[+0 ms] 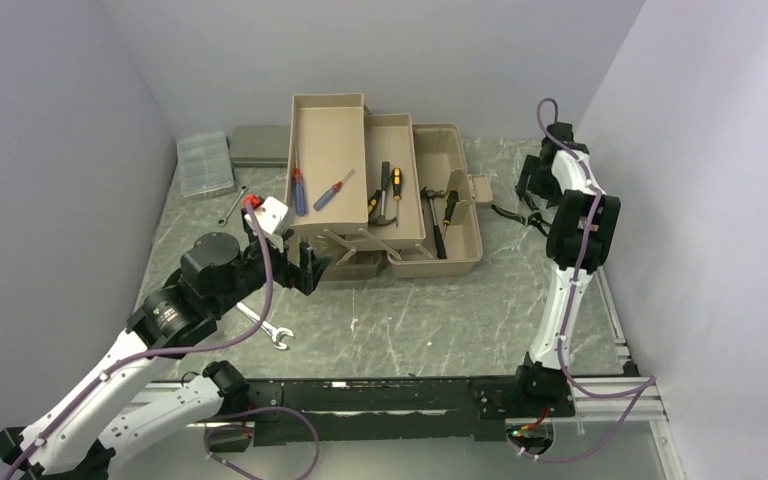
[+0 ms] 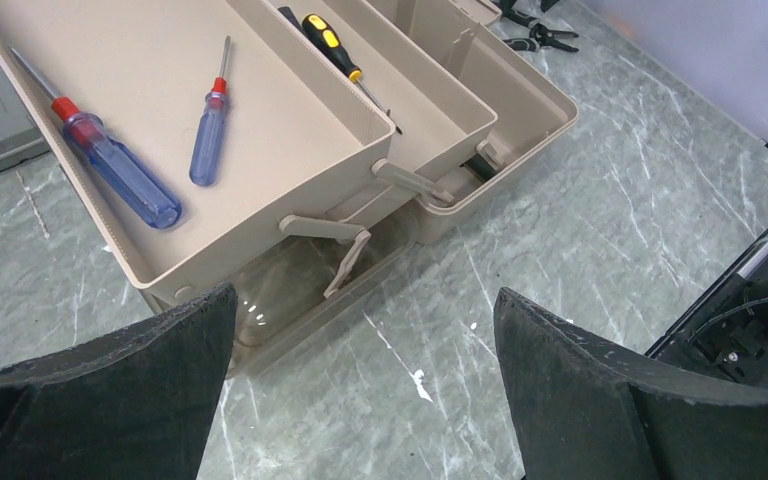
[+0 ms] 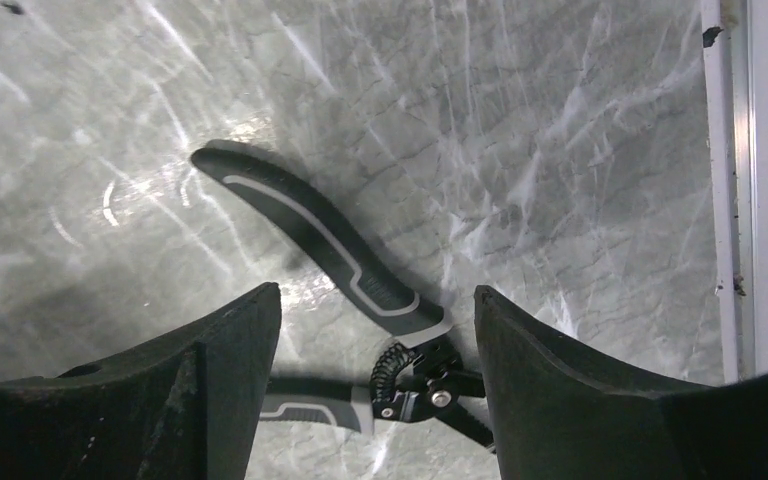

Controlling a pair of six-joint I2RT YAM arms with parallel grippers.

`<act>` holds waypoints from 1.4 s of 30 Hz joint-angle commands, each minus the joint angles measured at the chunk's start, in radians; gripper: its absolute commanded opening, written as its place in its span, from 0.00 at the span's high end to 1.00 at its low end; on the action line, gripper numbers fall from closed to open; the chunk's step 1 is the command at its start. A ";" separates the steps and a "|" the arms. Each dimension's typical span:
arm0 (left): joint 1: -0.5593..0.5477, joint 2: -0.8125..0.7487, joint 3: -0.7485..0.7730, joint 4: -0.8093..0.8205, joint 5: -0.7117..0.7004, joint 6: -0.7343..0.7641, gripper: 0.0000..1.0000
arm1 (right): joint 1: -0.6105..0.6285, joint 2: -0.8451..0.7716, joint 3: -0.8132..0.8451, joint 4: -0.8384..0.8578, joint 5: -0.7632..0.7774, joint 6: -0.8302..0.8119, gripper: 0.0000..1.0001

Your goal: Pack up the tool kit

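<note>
**On the table: toolbox unfolded, both grippers open and empty**

Nearest the arm bases, an open-ended wrench (image 1: 268, 328) lies flat on the grey marbled table (image 1: 410, 320). Just beyond it hovers the left gripper (image 2: 360, 300), its jaws spread as wide as they go, with nothing between them. It points at the near end of the toolbox (image 1: 442, 262).

That toolbox stands mid-table with everything folded out. Its smoky translucent lid (image 2: 290, 285) lies low beneath the near edge of the outer tray (image 2: 260, 100), close in front of the left fingers (image 2: 160, 370). Two blue-handled screwdrivers (image 2: 120, 170) with red collars lie well apart on the floor of this tray. The middle tray (image 1: 405, 135), beside it to the right, carries black-and-yellow-handled tools (image 1: 395, 182). The deep base on the right holds a hammer and a black-and-yellow-handled screwdriver.

Right of the base, the right gripper (image 3: 375, 292) hangs over the table with its jaws partly open and gripping nothing. The pliers (image 3: 340, 255), black with grey stripes, lie on the table between its fingers. Whether the right pad touches the pliers' head cannot be told.

Farther back on the left lie a second wrench (image 1: 232, 205), a clear organiser box (image 1: 205, 165) and a flat grey case (image 1: 260, 145).
</note>
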 commanded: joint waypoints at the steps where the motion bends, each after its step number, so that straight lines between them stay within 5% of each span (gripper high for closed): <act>1: 0.003 0.010 0.026 0.042 0.015 0.022 0.01 | -0.019 0.028 0.055 -0.002 -0.013 -0.021 0.30; 6: 0.004 0.012 0.029 0.040 0.017 0.023 0.01 | -0.019 0.047 0.018 0.007 -0.059 -0.005 0.42; 12: 0.004 -0.003 0.025 0.039 0.018 0.017 0.01 | -0.015 -0.082 -0.201 0.078 -0.093 0.022 0.86; 15: 0.003 -0.007 0.024 0.036 0.026 0.012 0.01 | -0.010 -0.166 -0.332 0.128 -0.082 0.035 1.00; 27: 0.004 -0.027 0.025 0.019 0.060 -0.004 0.01 | -0.011 -0.486 -0.519 0.151 -0.167 0.080 1.00; 42: 0.003 -0.019 0.040 0.010 0.086 -0.011 0.01 | 0.048 -0.753 -0.510 0.138 -0.258 0.219 1.00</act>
